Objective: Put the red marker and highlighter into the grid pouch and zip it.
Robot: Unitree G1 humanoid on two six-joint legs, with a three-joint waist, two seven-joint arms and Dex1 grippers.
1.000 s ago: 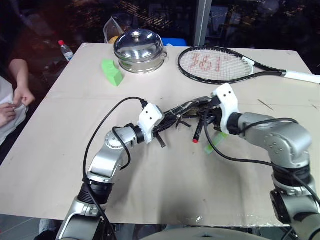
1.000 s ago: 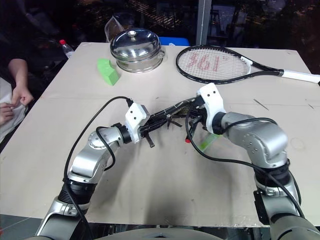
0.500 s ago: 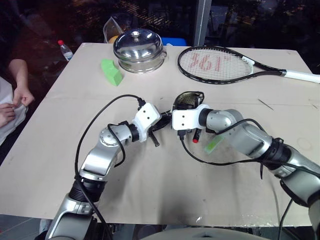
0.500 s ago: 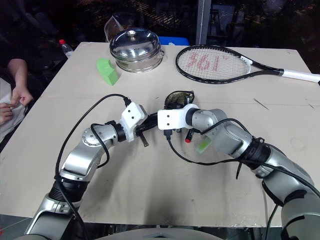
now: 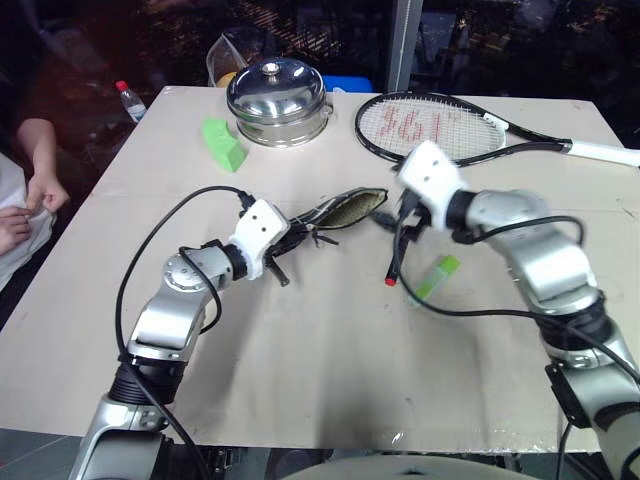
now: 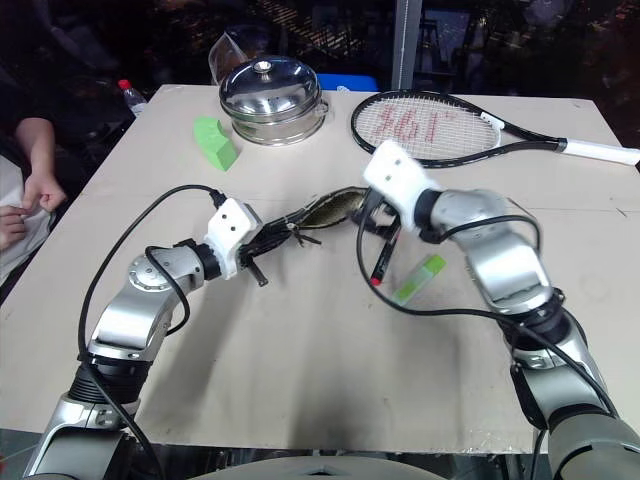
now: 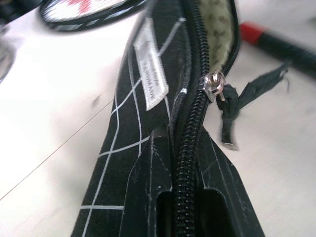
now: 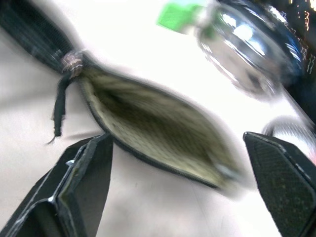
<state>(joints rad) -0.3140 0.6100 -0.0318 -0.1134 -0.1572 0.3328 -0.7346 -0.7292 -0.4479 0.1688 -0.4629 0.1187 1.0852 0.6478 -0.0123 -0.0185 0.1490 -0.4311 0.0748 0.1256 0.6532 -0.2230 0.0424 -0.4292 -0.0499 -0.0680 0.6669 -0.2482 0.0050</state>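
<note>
Pouch (image 5: 335, 212), soft fabric, mouth gaping near the table's middle; its zipped end is pinched in the closed left gripper (image 7: 185, 197), so it should sag unless held taut. Right gripper (image 8: 173, 182), fingers spread wide and empty, hovers at the opening. Marker (image 5: 393, 262) and highlighter (image 5: 432, 276) lie just beside the pouch: light, smooth, likely to roll; best taken mid-barrel. Table (image 5: 300, 380) flat, pale, uncluttered nearby; racket (image 5: 450, 125), pot (image 5: 278, 100) stand well apart.
</note>
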